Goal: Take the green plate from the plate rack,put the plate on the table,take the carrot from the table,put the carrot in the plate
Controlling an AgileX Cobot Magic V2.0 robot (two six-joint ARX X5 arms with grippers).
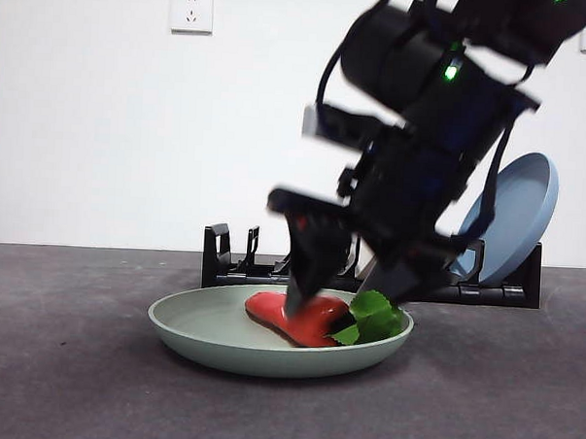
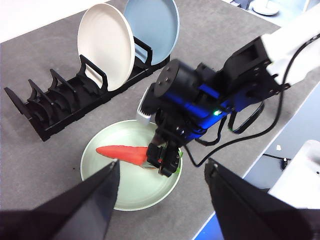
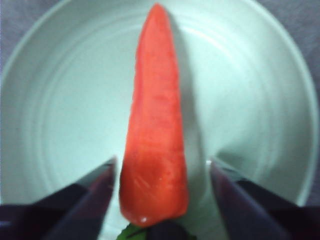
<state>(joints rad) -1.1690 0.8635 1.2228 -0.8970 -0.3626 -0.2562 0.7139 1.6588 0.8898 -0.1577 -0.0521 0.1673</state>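
Reaching steeply down from the upper right of the front view, right gripper (image 1: 343,290) low over the green plate (image 1: 205,334), jaws spread either side of the carrot's thick end, not pressing it in the right wrist view. Carrot (image 3: 154,140) lying inside the plate, tip toward the plate's rim, green leaves (image 1: 371,318) near the opposite rim. Left gripper (image 2: 162,175) held high above, jaws spread wide, gripping nothing. Plate flat on the worktop (image 1: 63,365), just in front of the black rack (image 2: 60,102). Beige plate (image 2: 106,45) and blue plate (image 2: 154,27) upright at one end of the rack. Bare worktop all round the green plate.
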